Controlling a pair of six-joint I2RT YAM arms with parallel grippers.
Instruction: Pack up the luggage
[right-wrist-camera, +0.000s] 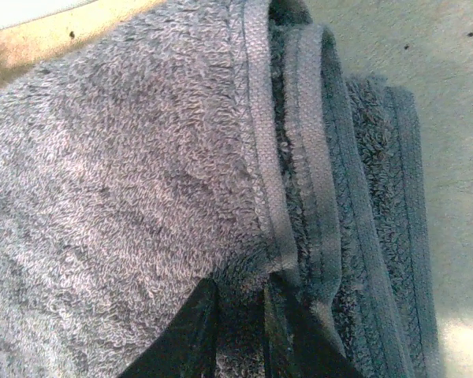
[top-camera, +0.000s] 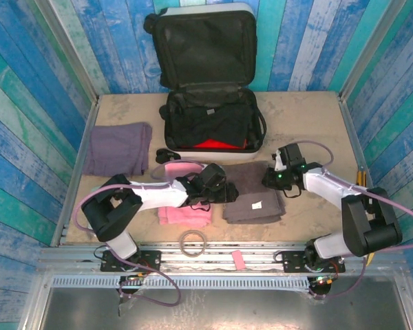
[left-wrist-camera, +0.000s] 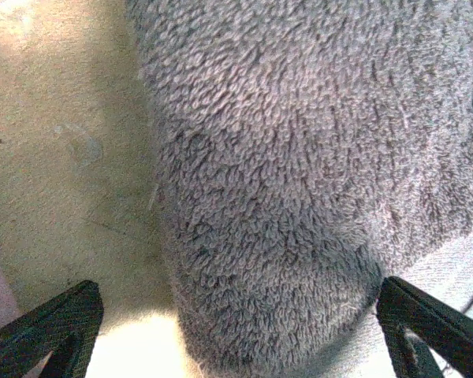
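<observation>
One open luggage (top-camera: pixel 169 128) sits at the far middle of the surface (top-camera: pixel 310 117), its lid (top-camera: pixel 206 55) propped against the back wall (top-camera: pixel 310 41); nearer me lies a folded grey towel (top-camera: pixel 251 199); my right claw (right-wrist-camera: pixel 244 293) pinches its hemmed edge; my left claw (left-wrist-camera: pixel 236 290) hangs spread wide over the towel's left edge, gripping nothing.
</observation>
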